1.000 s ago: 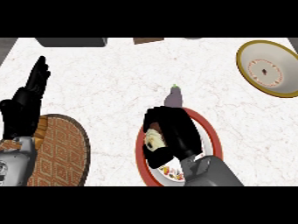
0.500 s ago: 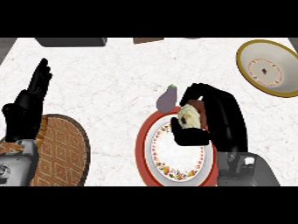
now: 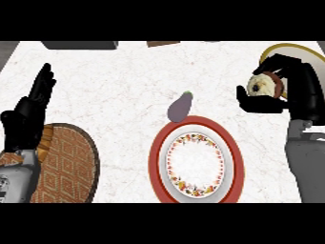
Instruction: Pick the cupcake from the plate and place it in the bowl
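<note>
Nearest, the plate (image 3: 197, 164) (red-rimmed) is sitting bare beside a woven mat (image 3: 63, 164). The left hand (image 3: 25, 119) is resting open, fingers up. An eggplant (image 3: 179, 105) is touching the plate's far rim. Farther, the right hand (image 3: 281, 93) is gripping the cupcake (image 3: 262, 86) at the bowl (image 3: 323, 71) edge.

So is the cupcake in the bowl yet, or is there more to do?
Not yet. Done: the red-rimmed flowery plate has no cupcake on it; only a small purple eggplant touches its rim. In hand: the black right hand has its fingers curled round the cream-topped cupcake, right beside the gold-rimmed white bowl. Left to do: move it over the bowl and let go. The black left hand rests open at the left.
</note>
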